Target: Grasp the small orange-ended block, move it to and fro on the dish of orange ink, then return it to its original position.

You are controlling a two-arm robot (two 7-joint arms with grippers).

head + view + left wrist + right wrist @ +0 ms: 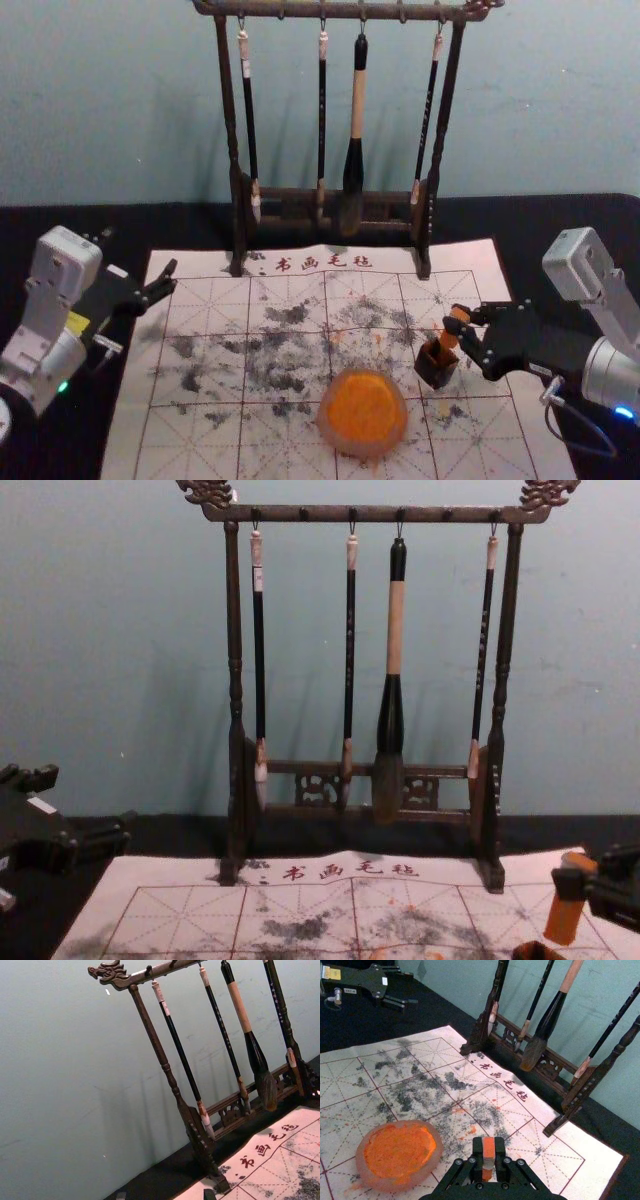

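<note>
A: Orange-ended block (448, 340): held upright with some tilt, just above the square dark box (436, 364). Probably light and stiff, not fragile; inked faces may be slippery.

B: Where best to take it?

A: By the upper shank, judging from its shape, leaving the lower end free to meet the ink. The right gripper (457, 322), at the box, has it about there, closed firmly on the block near its top.

B: Chest view?

A: Side-on. It shows the block's lower end apart from the box rim, a gap that the head view, where the two overlap, leaves doubtful. Right wrist view adds a pale band on the block, between the pads (478, 1152).

B: Further out?

A: Dish of orange ink (362, 412), near the box, on the gridded calligraphy mat (205, 440). Head view gives its place relative to the box. Brush rack (228, 110) behind.

B: Left gripper (170, 279)?

A: Idle by the mat's far left corner, claw wide, nothing in it. Left wrist view gives the rack's carved dragon-head end (107, 971) in close detail.
</note>
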